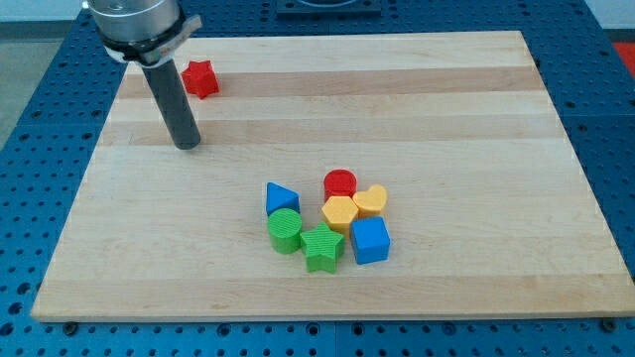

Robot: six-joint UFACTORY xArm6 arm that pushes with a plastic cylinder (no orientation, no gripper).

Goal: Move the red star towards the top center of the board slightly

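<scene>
My tip [187, 145] is resting bare on the board [476, 99], touching no block. The red star [200, 78] is lying just up-view and slightly right of it, near the top left corner, so a rightward push calls for coming around its left side. A seven-block cluster, including a green star [321, 248], is sitting well apart, down-right. No containers are showing.

The arm [134, 22] shows only its lower end here, a round metal collar in silver-grey with a bright sheen on its side, cut off by the view's top edge. Out of its underside comes a straight, smooth, dark grey rod [171, 94], plain and unmarked, round in section. It runs to my tip [187, 145], blunt and flat-ended, the same dark grey.
</scene>
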